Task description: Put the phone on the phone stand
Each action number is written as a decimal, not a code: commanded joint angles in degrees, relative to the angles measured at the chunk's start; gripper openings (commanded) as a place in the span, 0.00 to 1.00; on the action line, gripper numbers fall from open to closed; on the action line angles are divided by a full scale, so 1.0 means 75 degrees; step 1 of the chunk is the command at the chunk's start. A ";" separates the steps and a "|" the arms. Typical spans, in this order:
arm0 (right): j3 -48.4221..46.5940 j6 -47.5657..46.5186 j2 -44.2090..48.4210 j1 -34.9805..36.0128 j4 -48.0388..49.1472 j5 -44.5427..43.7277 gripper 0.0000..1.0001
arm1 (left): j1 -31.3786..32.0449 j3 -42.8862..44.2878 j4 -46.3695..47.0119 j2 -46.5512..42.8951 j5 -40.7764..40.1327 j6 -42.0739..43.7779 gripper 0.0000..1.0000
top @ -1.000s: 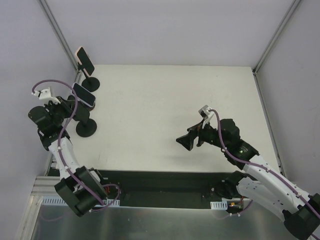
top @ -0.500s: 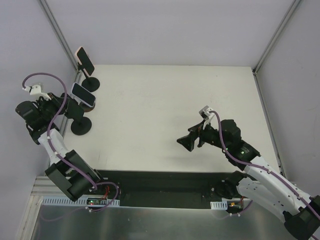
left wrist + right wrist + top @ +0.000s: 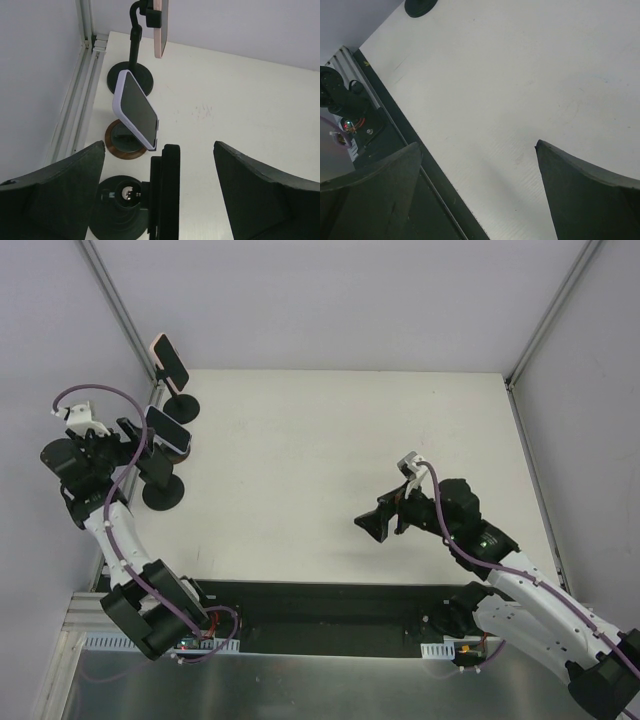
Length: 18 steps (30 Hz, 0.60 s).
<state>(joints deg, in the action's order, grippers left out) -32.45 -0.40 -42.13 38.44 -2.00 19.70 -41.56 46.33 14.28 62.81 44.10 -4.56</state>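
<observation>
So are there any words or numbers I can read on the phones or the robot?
No, there are none to read.
The screen of the lavender phone is dark and blank.
The pink phone shows a dark, blank screen too.
Any print on the circuit board is too small and blurred.

I'm seeing a white table point(image 3: 350, 460) w/ pale grey walls point(image 3: 330, 300) on three sides — alu posts point(image 3: 113, 300) at back corners, even light, brushed-metal shelf point(image 3: 330, 690) nearest me.
</observation>
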 commanded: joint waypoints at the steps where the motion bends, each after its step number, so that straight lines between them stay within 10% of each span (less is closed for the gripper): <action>1: -0.0326 -0.0063 0.0120 -0.0027 -0.0353 -0.1042 1.00 | 0.0197 -0.0025 0.0287 -0.0568 -0.0581 -0.0317 0.96; 9: -0.0514 0.0030 0.0577 -0.0039 -0.1373 -0.4310 1.00 | 0.1180 0.0957 -0.0778 -0.1670 -0.2387 -0.0495 0.97; 18: -0.0770 -0.0542 0.2159 -0.0062 -0.1690 -0.6059 1.00 | 0.5536 0.2716 -0.1342 -0.1239 -0.2049 0.0021 0.97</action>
